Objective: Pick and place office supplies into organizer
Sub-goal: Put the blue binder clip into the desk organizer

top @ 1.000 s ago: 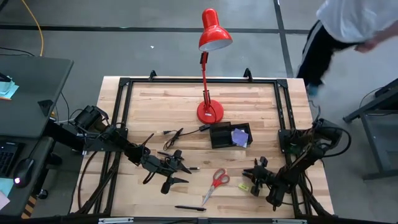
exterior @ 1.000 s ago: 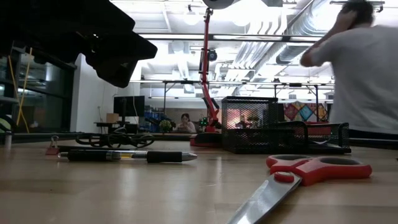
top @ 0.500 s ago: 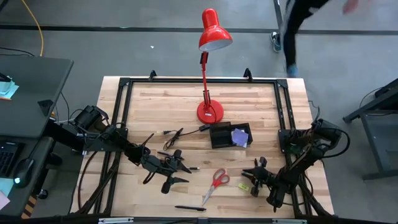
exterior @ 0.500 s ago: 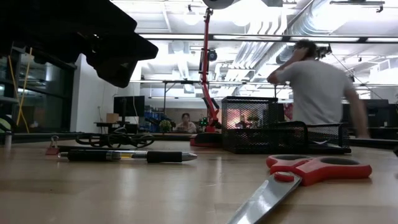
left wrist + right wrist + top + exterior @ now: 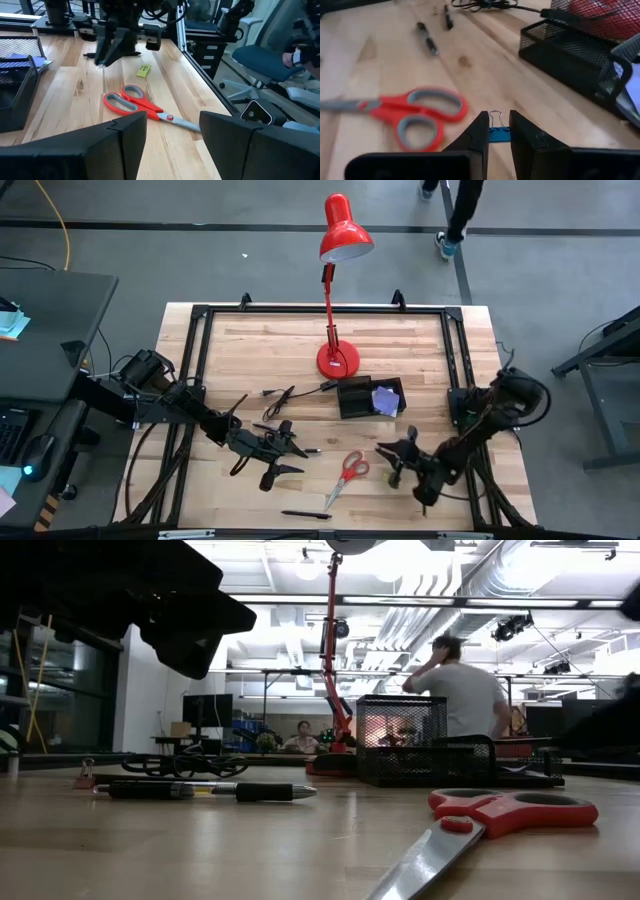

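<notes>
Blue binder clip: pinched in the closed right hand
Change: right hand has lifted from the desk's front right area toward the organizer
Left hand: open, idle by the scissors

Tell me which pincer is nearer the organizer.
Right. The right pincer, holding a blue binder clip, sits just in front of the organizer; the left pincer is farther off to its left.

red-handled scissors lie flat near the counter's front edge; black mesh organizer at counter's middle holds a purple pad; blue binder clip pinched.
</notes>
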`<state>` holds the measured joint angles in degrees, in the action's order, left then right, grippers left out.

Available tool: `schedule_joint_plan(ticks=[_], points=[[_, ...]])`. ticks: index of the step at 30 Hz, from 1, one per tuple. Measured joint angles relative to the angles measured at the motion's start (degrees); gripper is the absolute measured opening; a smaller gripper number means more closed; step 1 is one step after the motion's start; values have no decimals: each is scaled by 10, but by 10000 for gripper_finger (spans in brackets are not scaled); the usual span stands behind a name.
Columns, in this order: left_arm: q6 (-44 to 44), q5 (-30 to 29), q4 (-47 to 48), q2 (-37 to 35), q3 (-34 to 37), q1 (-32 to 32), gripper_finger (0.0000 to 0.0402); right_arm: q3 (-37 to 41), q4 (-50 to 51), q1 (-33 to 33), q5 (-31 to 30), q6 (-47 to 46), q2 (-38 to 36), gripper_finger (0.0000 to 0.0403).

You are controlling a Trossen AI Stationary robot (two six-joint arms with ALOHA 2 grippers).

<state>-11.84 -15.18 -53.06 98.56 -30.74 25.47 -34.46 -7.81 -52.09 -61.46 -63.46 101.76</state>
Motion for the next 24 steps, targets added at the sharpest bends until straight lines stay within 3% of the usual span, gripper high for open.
schedule_joint_plan(ticks=[14, 24], points=[[0, 0, 6, 0, 0, 0, 173, -1, -287, 164, 39, 336, -3, 38], [-1, 0, 6, 0, 0, 0, 173, -1, -245, 254, 78, 331, -3, 40]])
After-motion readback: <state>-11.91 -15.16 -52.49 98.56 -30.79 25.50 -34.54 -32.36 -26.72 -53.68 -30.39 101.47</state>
